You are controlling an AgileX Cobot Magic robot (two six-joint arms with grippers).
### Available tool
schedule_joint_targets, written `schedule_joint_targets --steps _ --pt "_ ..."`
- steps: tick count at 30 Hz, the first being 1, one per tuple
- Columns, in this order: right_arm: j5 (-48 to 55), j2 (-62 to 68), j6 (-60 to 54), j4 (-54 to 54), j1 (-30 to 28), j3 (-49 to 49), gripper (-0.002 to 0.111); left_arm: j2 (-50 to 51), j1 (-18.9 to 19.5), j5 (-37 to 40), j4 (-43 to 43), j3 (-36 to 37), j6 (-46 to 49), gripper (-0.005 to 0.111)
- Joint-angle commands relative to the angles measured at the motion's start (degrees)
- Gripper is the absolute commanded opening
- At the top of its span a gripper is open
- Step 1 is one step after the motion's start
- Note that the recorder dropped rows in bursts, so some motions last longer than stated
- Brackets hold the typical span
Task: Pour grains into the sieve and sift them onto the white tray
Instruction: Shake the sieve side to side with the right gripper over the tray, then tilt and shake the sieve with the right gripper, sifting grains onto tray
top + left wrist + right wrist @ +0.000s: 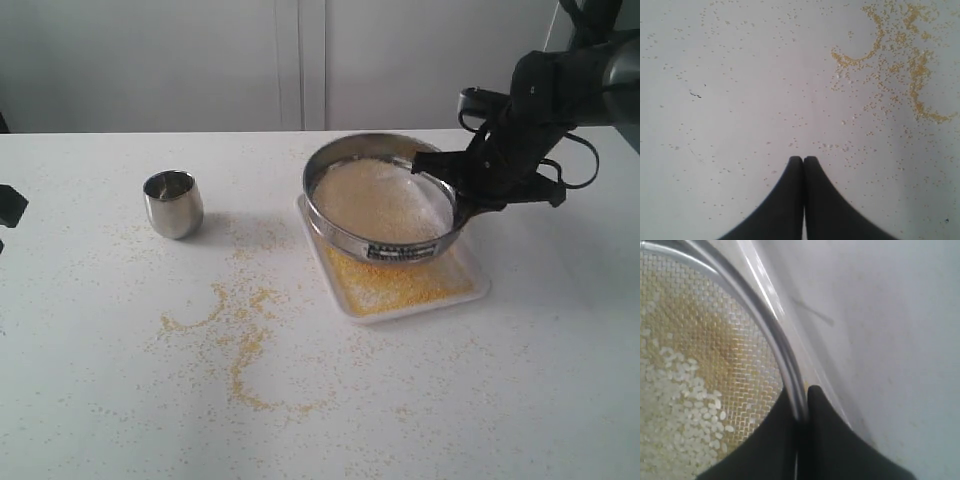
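The steel sieve (384, 198) hangs tilted over the white tray (478, 290), with pale off-white grains (378, 200) lying on its mesh. Fine yellow meal (395, 282) covers the tray under it. My right gripper (455, 196) is shut on the sieve's right rim. The right wrist view shows its fingers pinching the rim wall (790, 375), one inside and one outside, with white grains (680, 400) on the mesh. My left gripper (803, 159) is shut with nothing in it, above bare table strewn with grains; only its dark edge (8, 205) shows at the far left.
A small steel cup (172, 203) stands upright at the left of the tray. Spilled yellow grains (240, 340) lie in curved trails across the white table in front of the cup, and the same trails of spilled grains (900, 65) show in the left wrist view.
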Motion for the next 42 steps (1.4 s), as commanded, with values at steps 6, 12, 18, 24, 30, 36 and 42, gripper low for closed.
schedule_joint_targets --steps 6,12,18,24,30,36,42 --pt "-0.5 -2.3 2.9 -1.1 -0.3 0.2 0.000 -0.6 0.1 0.5 -0.2 0.5 0.0 0.000" --pt "3.6 -2.1 0.4 2.4 0.1 -1.7 0.000 -0.6 0.1 0.5 -0.2 0.5 0.0 0.000" --pt "-5.0 -2.5 0.1 3.6 0.1 0.5 0.000 -0.6 0.1 0.5 -0.1 0.5 0.0 0.000" --pt "7.9 -2.1 -3.7 4.4 0.1 -0.6 0.000 -0.6 0.1 0.5 -0.1 0.5 0.0 0.000" --pt "-5.8 -0.8 -3.9 5.1 0.1 1.2 0.000 -0.6 0.1 0.5 0.1 0.5 0.0 0.000" --pt "4.8 -1.6 -5.0 2.8 0.0 0.7 0.000 -0.6 0.1 0.5 0.3 0.5 0.0 0.000" --pt "10.6 -2.5 -6.5 3.9 -0.1 0.6 0.000 -0.6 0.1 0.5 0.3 0.5 0.0 0.000"
